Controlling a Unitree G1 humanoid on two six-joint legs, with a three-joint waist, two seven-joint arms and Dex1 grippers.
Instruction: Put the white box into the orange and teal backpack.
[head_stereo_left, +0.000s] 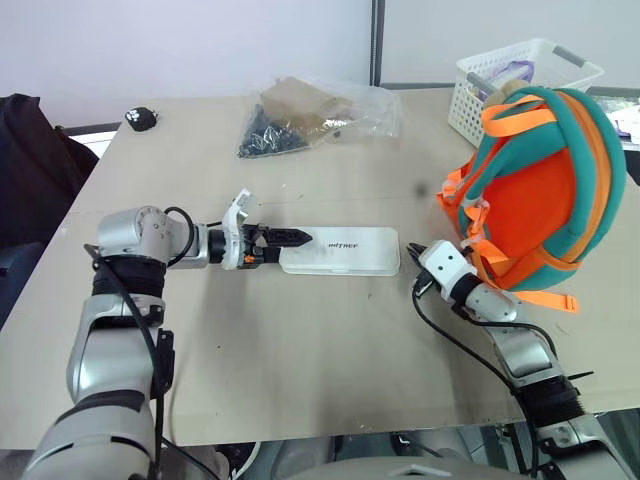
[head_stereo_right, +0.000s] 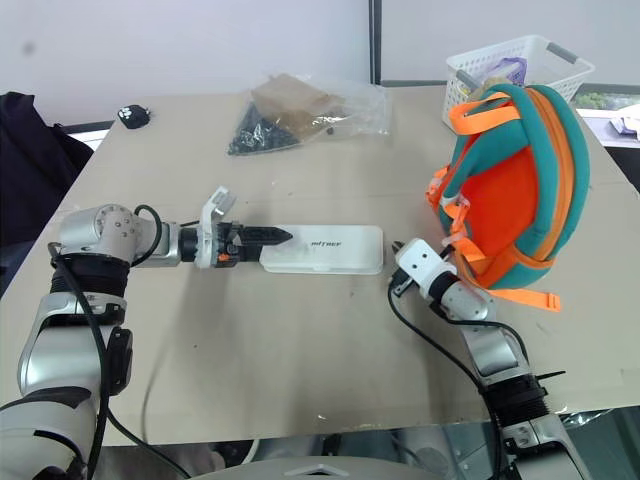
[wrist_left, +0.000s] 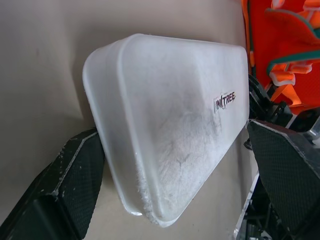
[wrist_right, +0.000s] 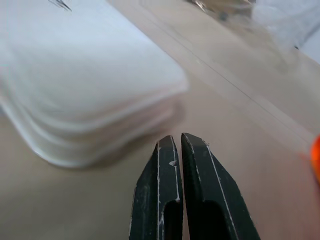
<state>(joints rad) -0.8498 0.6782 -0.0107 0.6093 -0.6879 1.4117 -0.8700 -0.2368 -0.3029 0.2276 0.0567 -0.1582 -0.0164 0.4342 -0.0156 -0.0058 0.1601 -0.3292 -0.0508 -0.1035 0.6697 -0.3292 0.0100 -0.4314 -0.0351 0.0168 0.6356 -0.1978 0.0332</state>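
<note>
Left eye view showed the beige counter (head_stereo_left: 300, 340), the rounded orange fabric backpack with teal edging (head_stereo_left: 540, 190) at its right, and the flat white plastic box (head_stereo_left: 345, 252) lying mid-counter. The left gripper (wrist_left: 175, 200) straddled its end, fingers wide; the right gripper (wrist_right: 179, 145), fingers pressed together, sat near the other end. Closing near the tip might tilt the long box.

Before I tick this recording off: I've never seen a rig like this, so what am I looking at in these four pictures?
A two-armed humanoid robot works at a tan table. The two wide pictures come from cameras in its head, looking down over its arms. The two close-ups come from a camera on each wrist.

On the table lie the white box, the orange and teal backpack, a white basket, a clear plastic bag and a small black object.

The left gripper is open, its fingers on either side of the box's end. The right gripper is shut and empty, beside the box's other end. Nothing is held.
</note>
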